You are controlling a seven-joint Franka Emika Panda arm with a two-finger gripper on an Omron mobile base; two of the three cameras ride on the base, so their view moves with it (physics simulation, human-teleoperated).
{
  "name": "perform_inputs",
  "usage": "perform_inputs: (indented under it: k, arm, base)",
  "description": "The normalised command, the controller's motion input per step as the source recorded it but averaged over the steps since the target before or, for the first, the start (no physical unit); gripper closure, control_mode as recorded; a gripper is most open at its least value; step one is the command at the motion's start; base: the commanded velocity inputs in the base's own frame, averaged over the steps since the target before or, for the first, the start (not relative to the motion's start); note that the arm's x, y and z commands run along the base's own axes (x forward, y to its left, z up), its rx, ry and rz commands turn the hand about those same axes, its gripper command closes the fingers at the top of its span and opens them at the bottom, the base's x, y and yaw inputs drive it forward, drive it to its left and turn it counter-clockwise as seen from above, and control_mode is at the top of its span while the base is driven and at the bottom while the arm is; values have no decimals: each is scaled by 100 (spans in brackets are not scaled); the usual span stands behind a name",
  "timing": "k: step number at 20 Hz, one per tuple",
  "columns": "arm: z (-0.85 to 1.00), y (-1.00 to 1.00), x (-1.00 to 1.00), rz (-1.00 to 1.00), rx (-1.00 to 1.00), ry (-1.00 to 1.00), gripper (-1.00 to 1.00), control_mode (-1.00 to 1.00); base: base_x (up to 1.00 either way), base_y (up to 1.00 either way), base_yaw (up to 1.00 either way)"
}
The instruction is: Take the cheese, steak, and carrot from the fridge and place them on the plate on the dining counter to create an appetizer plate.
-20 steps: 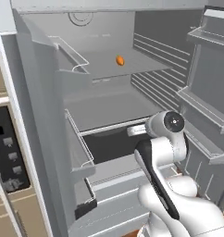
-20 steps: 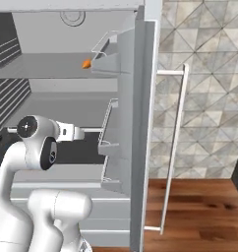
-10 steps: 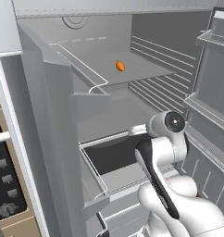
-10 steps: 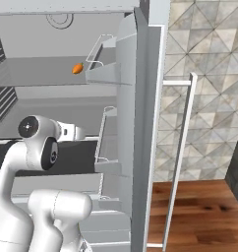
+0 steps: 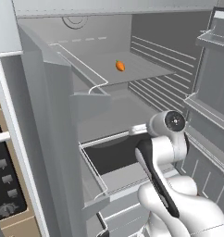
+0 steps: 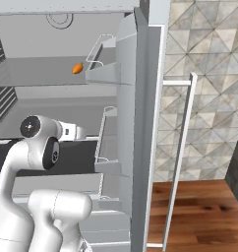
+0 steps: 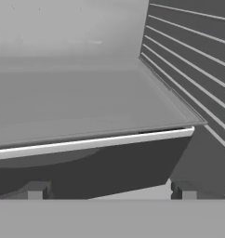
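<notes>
The fridge (image 5: 178, 60) stands open in front of me. A tiny orange carrot (image 5: 120, 65) lies alone on its upper grey shelf, and the right base view has the carrot (image 6: 77, 68) near the door shelf. My gripper (image 7: 109, 189) is open and holds nothing. Its dark fingertips (image 7: 37, 188) stand wide apart and point at the white front edge of the middle shelf (image 7: 95, 142), one level below the carrot. In the right base view the gripper (image 6: 81, 132) reaches into the fridge at that height. Cheese, steak, plate and dining counter are out of view.
A dark open drawer (image 5: 118, 157) sits under the middle shelf. Door shelves (image 5: 211, 41) hang on the right, and the other door with its long handle (image 6: 182, 147) stands edge-on. A black oven panel (image 5: 3, 185) is at far left. Tiled wall (image 6: 204, 49) lies beyond.
The whole picture has shifted in both base views, so the camera has moved closer to the fridge. The arm keeps its pose and the gripper stays open.
</notes>
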Motion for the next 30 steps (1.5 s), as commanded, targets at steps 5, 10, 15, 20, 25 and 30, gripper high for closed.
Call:
perform_inputs:
  k: [5,10,15,20,25,30]
  arm:
    - [29,0,-2,0,0,-6,-100,-100]
    - [48,1,1,0,0,0,-100,-100]
    - [56,0,2,0,2,7,-100,-100]
    - [56,0,0,0,2,4,-100,-100]
    - [47,2,0,0,0,0,-100,-100]
    - [53,4,4,0,0,0,-100,-100]
  base:
    - [0,0,0]
    - [0,0,0]
    - [0,0,0]
    - [0,0,0]
    - [0,0,0]
    - [0,0,0]
